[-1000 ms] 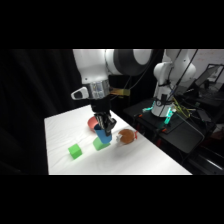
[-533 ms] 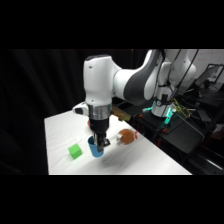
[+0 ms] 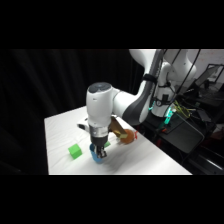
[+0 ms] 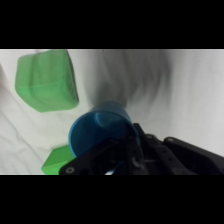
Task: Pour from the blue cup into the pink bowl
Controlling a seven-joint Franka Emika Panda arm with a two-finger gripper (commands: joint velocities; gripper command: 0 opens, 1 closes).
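The blue cup stands low over the white table near its front edge, right under my gripper. In the wrist view the blue cup shows its open mouth, and the black linkage of my gripper covers its lower right rim. The gripper is shut on the cup. The pink bowl does not show in either view; the arm covers the table behind the cup.
A green block lies left of the cup; in the wrist view this green block is at lower left, partly behind the cup, and a second green block is at upper left. A brown-orange toy lies to the right.
The gripper has come from the back of the table toward the front edge with the cup and now sits slightly nearer the front than half a second ago. The blocks have not moved.
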